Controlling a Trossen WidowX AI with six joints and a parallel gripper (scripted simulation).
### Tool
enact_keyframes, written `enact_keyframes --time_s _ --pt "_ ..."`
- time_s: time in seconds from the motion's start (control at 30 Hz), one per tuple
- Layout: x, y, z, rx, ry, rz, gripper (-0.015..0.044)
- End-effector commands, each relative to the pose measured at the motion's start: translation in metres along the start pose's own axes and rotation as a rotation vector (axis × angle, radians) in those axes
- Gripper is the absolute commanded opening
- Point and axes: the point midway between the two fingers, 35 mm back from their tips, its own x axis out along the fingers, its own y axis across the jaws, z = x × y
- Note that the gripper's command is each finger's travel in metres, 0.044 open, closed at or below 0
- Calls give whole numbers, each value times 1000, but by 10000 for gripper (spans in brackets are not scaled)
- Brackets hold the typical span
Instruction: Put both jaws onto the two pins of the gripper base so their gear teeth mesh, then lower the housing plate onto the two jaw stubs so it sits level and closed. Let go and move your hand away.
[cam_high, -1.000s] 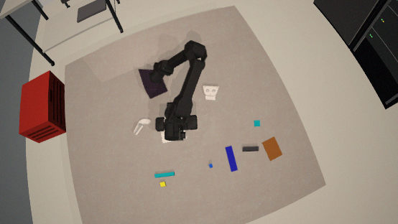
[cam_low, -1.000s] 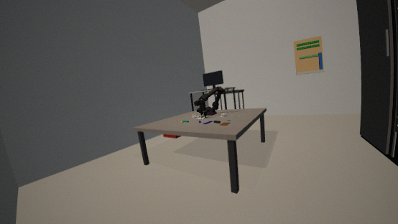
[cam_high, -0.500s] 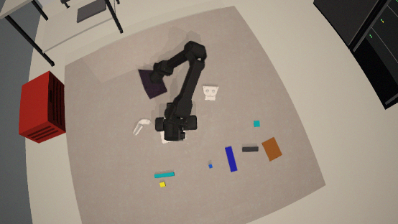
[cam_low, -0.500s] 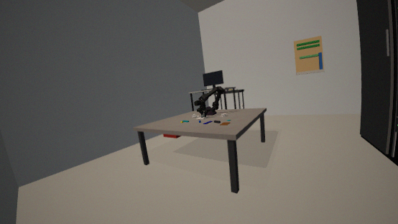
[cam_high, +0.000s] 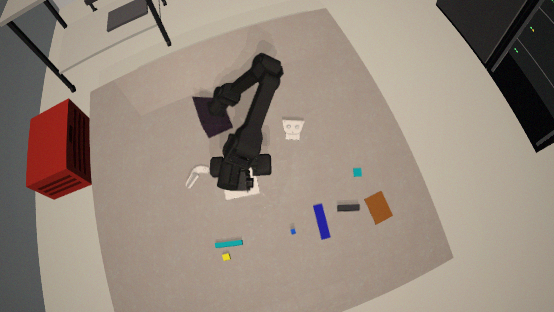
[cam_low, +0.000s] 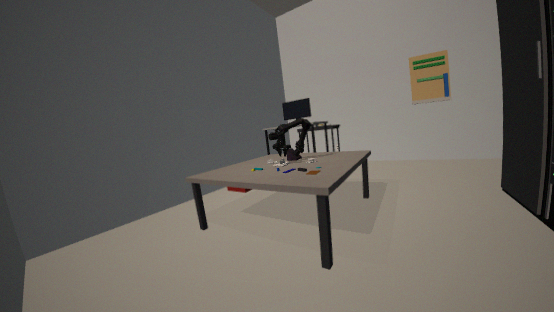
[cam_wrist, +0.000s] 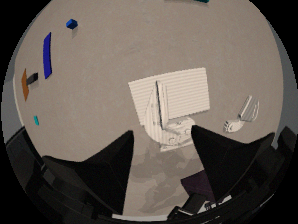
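The white gripper base (cam_high: 242, 193) (cam_wrist: 192, 90) lies on the table, its ribbed plate plain in the wrist view; my arm hides much of it from above. One white jaw (cam_wrist: 156, 112) is at the base, its long finger over the ribbed plate. Whether it is seated on a pin I cannot tell. The other jaw (cam_high: 198, 170) (cam_wrist: 232, 126) lies loose on the table beside the base. The white housing plate (cam_high: 293, 129) lies apart, with two round features showing. My gripper (cam_high: 240, 165) (cam_wrist: 163, 132) is open above the base, its fingertips apart on either side of the jaw's rear part.
A dark purple mat (cam_high: 215, 122) (cam_wrist: 195, 182) lies near the arm's base. A blue bar (cam_high: 322, 221), a dark block (cam_high: 348, 207), an orange plate (cam_high: 378, 207), a cyan bar (cam_high: 229, 244), a cyan square (cam_high: 357, 172), a yellow cube (cam_high: 226, 257) and a small blue cube (cam_high: 293, 231) lie around.
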Motion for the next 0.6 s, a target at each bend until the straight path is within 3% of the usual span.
enact_keyframes --time_s 0.0,0.13,0.57 --pt "-3 -20 4 66 -7 -9 355" --pt "-8 -47 7 146 -13 -18 440" --pt "-19 -131 0 403 -20 -30 440"
